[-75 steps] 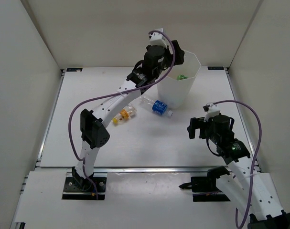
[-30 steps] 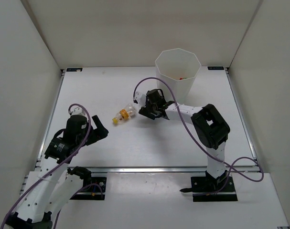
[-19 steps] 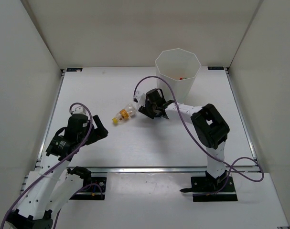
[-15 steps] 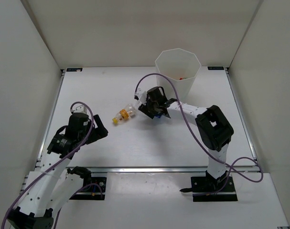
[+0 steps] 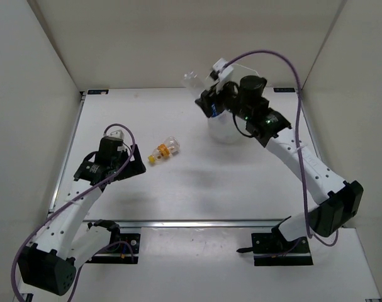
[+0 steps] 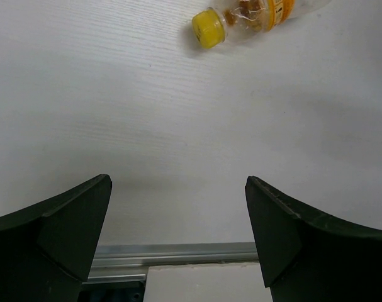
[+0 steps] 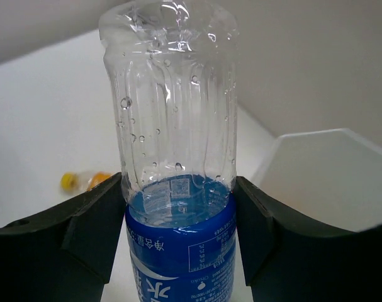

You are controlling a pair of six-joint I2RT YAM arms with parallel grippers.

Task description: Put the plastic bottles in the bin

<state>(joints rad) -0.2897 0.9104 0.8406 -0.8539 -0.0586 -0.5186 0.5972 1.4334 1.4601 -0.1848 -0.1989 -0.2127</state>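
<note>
The bin (image 5: pixel 226 131) is mostly hidden behind the right arm (image 5: pixel 291 151), so its contents cannot be made out. The right gripper (image 5: pixel 211 104), low on the table (image 5: pixel 197 189) half a second ago, now pinches the blue-labelled bottle (image 7: pixel 172 126) high beside the bin's rim. The left gripper (image 6: pixel 178 220) hangs spread wide near the lying yellow-capped bottle (image 6: pixel 253 16), which is cut off in the wrist view.

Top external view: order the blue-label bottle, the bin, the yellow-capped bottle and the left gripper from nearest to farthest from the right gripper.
1. blue-label bottle: clamped in the right gripper, raised at the back.
2. bin: just below it, largely hidden by the arm.
3. yellow-capped bottle: lying on the table, to the left.
4. left gripper: open, farther left, nearer the bases.
</note>
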